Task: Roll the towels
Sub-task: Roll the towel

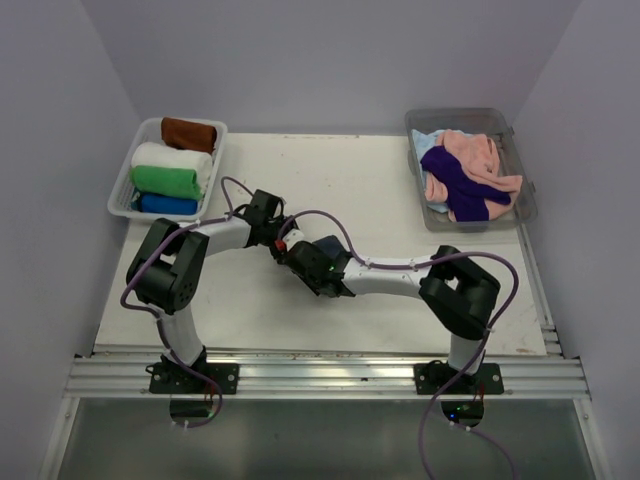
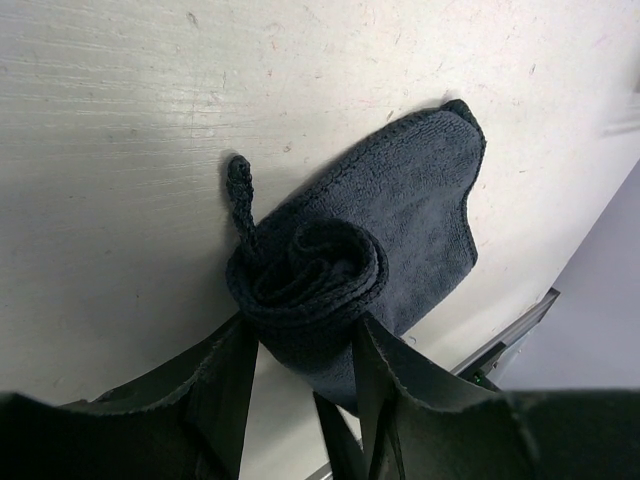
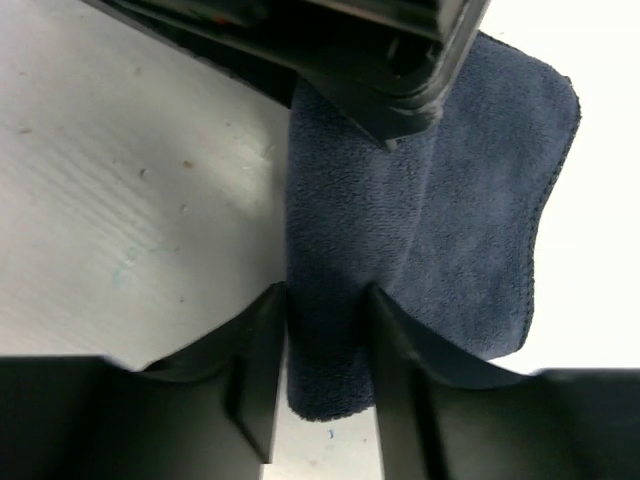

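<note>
**Pinching a soft roll from both ends**

Mid-bench point(image 2: 120, 150), between the two arms, lies the dark towel point(image 2: 400, 200). One part is wound into a loose spiral and a flat tail is spread beyond it, not yet taken up. The left pincer point(image 2: 300, 345) is clamped across the spiral's open end, a finger on each side of the coil. The right pincer point(image 3: 323, 305) is closed on the same roll further along, its fingers pressed into the pile on both flanks. The small hang loop point(image 2: 240, 200) sticks out beside the coil.

The cloth looks like thin, light microfibre, limp with no stiffness of its own. It should crush under the fingers rather than resist them, and the coil will likely slacken as soon as the pressure eases. The nap probably grips the fingers well, yet it may also drag on the bench, so the tail could bunch instead of feeding in flat.

The best hold is across the body of the roll near each end, as now. The loop or a single outer layer would simply peel away.

Finished rolls point(image 1: 172, 167) sit in the basket point(image 1: 122, 180) at far left. Loose towels point(image 1: 465, 175) wait in the bin point(image 1: 525, 175) at far right.
</note>
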Tool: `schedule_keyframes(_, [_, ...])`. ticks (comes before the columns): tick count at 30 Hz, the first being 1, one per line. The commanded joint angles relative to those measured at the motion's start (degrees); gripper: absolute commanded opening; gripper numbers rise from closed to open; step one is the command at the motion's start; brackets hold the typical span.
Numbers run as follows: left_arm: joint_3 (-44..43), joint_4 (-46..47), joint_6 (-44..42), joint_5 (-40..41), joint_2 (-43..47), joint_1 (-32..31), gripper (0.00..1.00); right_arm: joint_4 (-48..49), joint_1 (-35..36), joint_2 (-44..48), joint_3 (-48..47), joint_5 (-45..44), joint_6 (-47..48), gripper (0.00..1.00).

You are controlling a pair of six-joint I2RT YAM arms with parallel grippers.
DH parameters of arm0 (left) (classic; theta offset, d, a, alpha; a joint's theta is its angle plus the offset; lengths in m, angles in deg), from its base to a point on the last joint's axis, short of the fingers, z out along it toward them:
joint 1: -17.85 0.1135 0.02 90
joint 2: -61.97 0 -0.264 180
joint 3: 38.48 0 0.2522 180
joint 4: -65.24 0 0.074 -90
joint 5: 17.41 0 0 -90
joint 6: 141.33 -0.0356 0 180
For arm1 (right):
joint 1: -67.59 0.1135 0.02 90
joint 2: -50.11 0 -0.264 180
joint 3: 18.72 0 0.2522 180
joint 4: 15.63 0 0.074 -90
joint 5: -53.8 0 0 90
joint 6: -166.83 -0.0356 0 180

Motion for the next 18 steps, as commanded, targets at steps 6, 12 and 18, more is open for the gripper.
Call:
schedule_keyframes(6, [2.42,-0.38,-2.6,-0.45,2.83,0.39,0.51,5.8,-2.8,2.85,2.42,6.3,-0.91,0.29])
schedule_keyframes(12, [4.98,-0.01,-2.77,-1.06,7.23,0.74,0.63,9.49,-8.34,5.14,4.97,24.21,-3.81,0.11])
schedule_keyframes(18, [5.77,0.52,-3.3,-1.86,8.81,1.09,0.71,13.62,-13.62,6.72,8.13,37.68,-8.82,0.06])
